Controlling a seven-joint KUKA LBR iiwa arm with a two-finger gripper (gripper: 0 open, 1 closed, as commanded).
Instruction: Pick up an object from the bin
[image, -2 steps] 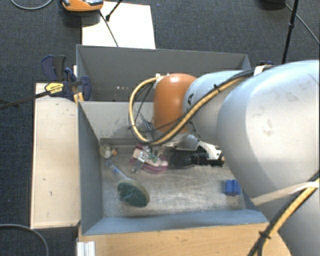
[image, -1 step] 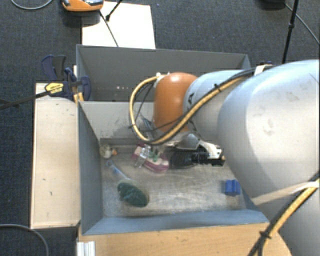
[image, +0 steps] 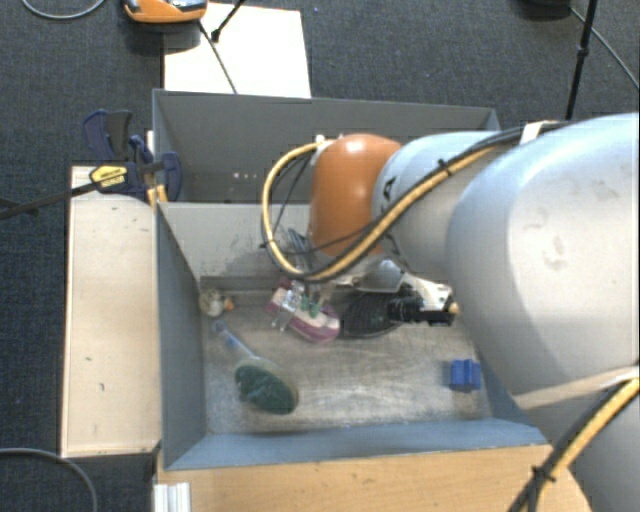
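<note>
My gripper (image: 303, 297) reaches down below the orange wrist cover at the back middle of the bin. It sits right on top of a pink and purple thing with green bits (image: 312, 322); the view does not show whether it has hold of that thing. A black rounded thing (image: 364, 316) lies just to the right of it, touching a white, black and orange piece (image: 430, 299). A clear thing with a blue part (image: 236, 344) lies to the lower left of the gripper.
A dark green fuzzy lump (image: 266, 389) lies at the front left. A small beige round thing (image: 212, 301) rests near the back left wall. At the front right sits a small blue block (image: 463, 375). The arm covers the bin's right side.
</note>
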